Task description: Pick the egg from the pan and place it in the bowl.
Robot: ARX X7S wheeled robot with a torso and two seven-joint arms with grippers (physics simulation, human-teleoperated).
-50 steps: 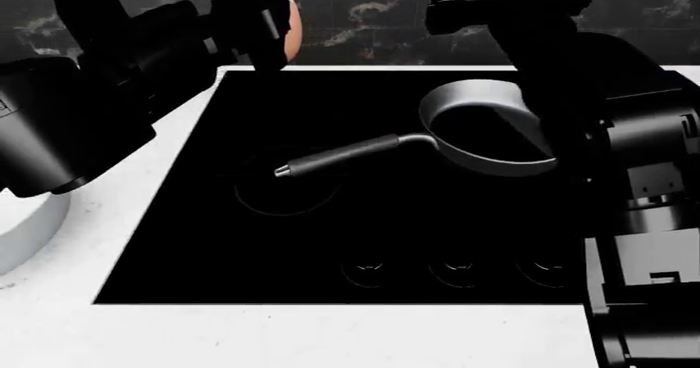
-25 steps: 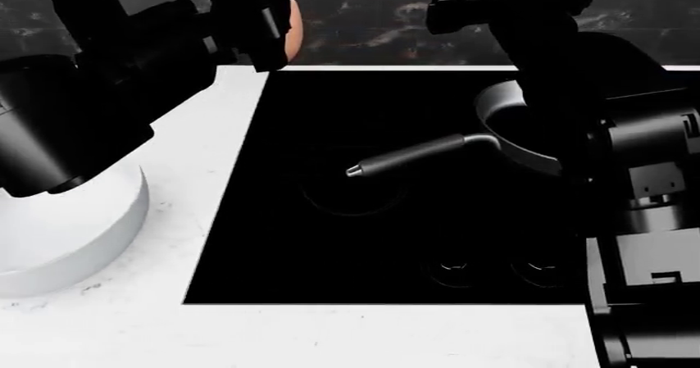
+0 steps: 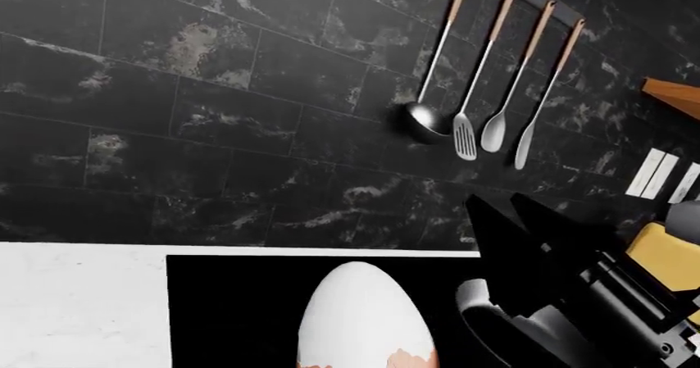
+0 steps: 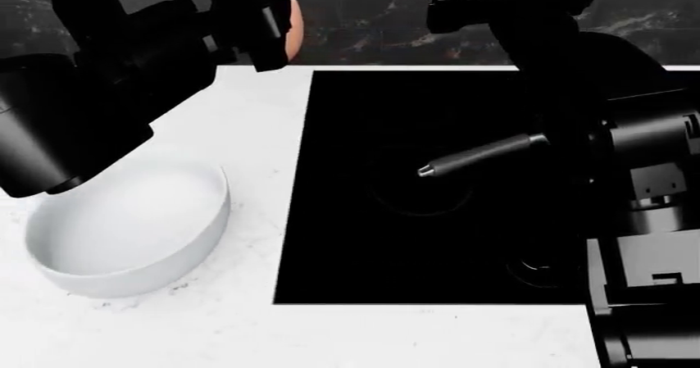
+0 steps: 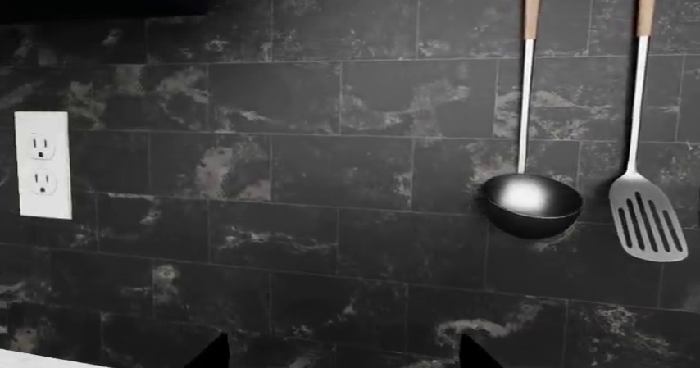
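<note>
1. Your left gripper (image 4: 265, 15) jaws are closed around the egg (image 4: 288, 20), raised near the back wall.
2. The bowl (image 4: 131, 237) sits on the worktop (image 4: 219, 335) below.
3. Your right gripper (image 4: 460, 3) jaws are open and empty.

Rt wrist view filled by a dark marbled tile wall (image 5: 295, 179), grey-white veining, grid of grout lines visible. A white double wall outlet (image 5: 44, 165) is seen mounted on the tiles toward one edge of frame. A black ladle (image 5: 532, 204) is hung on the wall by a thin metal shaft w/ wooden upper handle; highlight noted on its bowl. A slotted spatula (image 5: 647, 224) is hung just beside it, same shaft/handle type, not touching ladle. Two dark pointed shapes, one at (image 5: 208, 353), are seen at the lower edge; these are the right gripper's finger tips. A very dark band is noted along the upper corner above the outlet.
</note>
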